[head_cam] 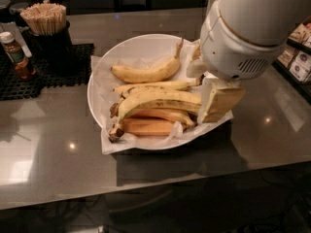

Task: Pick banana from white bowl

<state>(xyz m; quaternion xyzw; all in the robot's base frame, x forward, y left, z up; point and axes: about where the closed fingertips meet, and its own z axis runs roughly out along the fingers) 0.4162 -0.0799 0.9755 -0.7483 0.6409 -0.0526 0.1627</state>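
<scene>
The white bowl (99,76), lined with crinkled white paper, stands on the dark counter and holds several bananas. The banana (155,100), long, curved and pale yellow, lies across the middle of the pile with its brown stem end at the lower left. Its right end is hidden behind my gripper (217,101). The gripper sits at the bowl's right rim under the large white wrist (243,38), raised above the pile. A shorter slim banana (146,73) lies behind it. Orange-toned bananas (150,126) lie in front.
A black cup of wooden sticks (47,33) and a small sauce bottle (17,55) stand on a black mat (29,81) at the back left. A rack of packets (297,57) is at the right edge. The counter's front edge runs below the bowl.
</scene>
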